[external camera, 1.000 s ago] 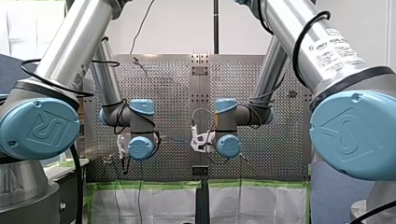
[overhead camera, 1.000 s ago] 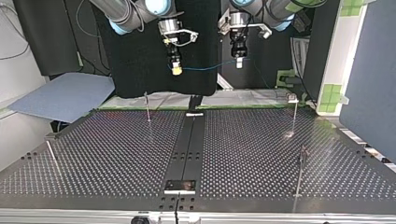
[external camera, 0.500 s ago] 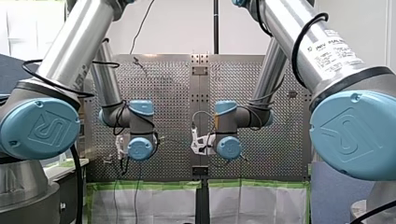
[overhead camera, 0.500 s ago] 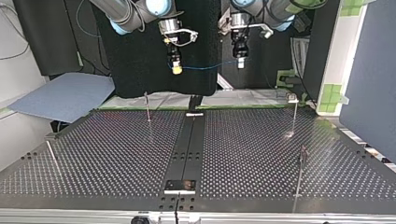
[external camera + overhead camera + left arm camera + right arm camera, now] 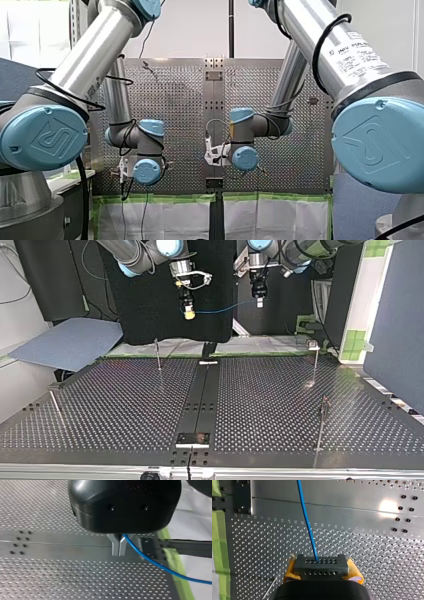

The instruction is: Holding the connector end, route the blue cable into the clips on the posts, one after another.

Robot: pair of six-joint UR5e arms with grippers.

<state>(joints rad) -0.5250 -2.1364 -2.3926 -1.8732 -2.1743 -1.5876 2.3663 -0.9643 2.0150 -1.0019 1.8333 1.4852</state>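
Top view: the blue cable (image 5: 225, 307) spans the air between the two arms, high above the far edge of the perforated counter (image 5: 125, 405) and well apart from the four thin posts (image 5: 157, 354) that stand on it. Each post carries a small clip (image 5: 313, 345) at its top, and the cable lies in no clip. My right arm (image 5: 135, 255) enters at this view's left and my left arm (image 5: 295, 247) at its right. Right wrist view: the right jaws are closed on the dark, many-holed connector (image 5: 321, 566), with yellow pads (image 5: 290, 570) showing at either side of it. The cable (image 5: 307, 520) leaves the connector's face and runs straight ahead over the counter. Left wrist view: the left jaws are pressed together on the cable, whose blue line (image 5: 150, 560) emerges between the metal fingers (image 5: 115, 547) and sweeps away to one side past a strip of green tape (image 5: 175, 565) at the counter's edge. Only the wrist views resolve these grips. Only the top view shows the posts and the cable's whole span. Front view: both arms (image 5: 100, 45) (image 5: 325, 40) hide most of the work, and neither grip can be read there.
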